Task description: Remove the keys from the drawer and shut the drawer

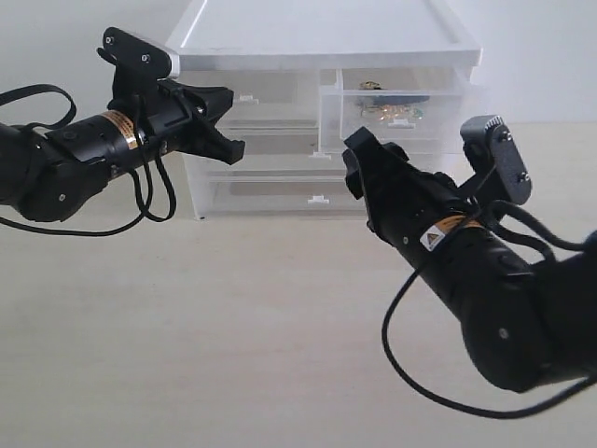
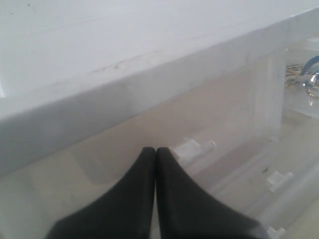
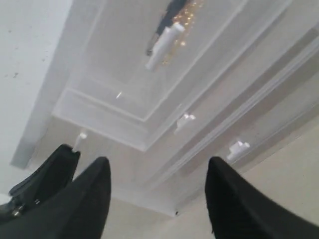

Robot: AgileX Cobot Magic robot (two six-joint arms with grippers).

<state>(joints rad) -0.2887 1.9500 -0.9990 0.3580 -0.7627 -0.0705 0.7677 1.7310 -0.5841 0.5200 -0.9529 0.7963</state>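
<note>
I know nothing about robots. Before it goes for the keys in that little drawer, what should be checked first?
1. Drawer pulled out: ok.
2. Keys lying inside it: ok.
3. Right gripper ready to grasp: ok, jaws open.
4. Right gripper over the keys: not ok, it sits in front of the drawer, lower than its rim.
5. Left gripper clear of that drawer: ok, jaws shut, over by the left small drawer.
</note>
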